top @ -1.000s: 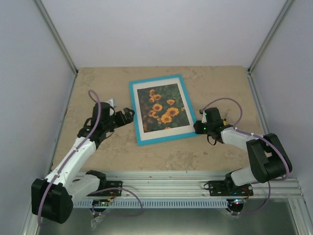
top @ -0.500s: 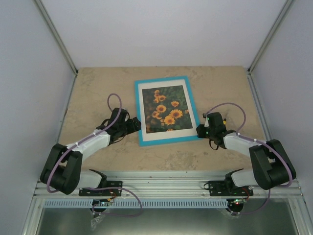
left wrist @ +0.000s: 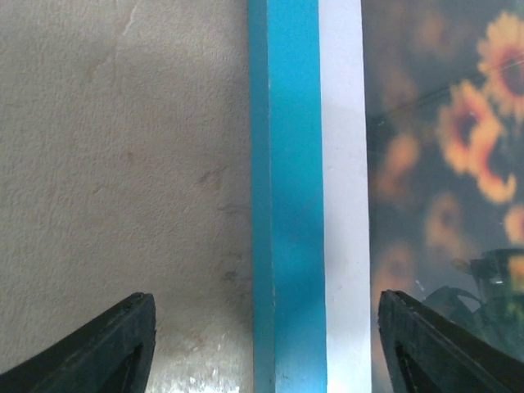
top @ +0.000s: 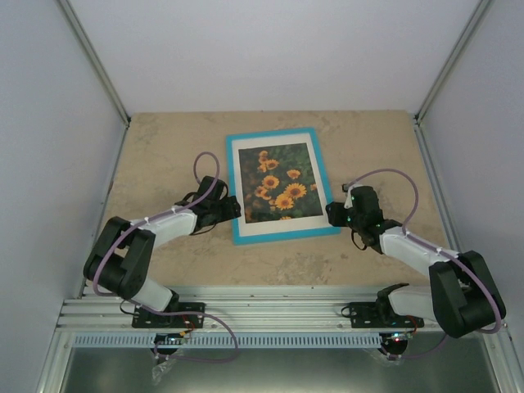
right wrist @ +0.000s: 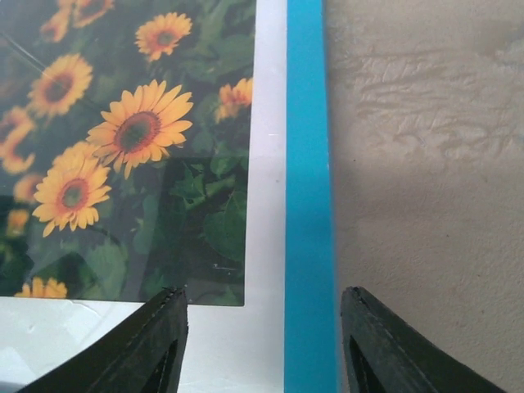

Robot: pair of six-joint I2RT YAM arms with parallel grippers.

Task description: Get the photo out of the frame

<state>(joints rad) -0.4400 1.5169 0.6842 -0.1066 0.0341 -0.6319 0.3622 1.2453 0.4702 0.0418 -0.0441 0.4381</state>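
Left end effector wide open astride frame edge, right end effector likewise, contact unclear

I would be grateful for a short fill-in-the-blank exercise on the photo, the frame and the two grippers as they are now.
The photo shows orange-yellow ____.
It lies ____ the frame.
The left gripper and right gripper each straddle the frame's blue border with jaws ____.
Missing words: sunflowers; inside; open.
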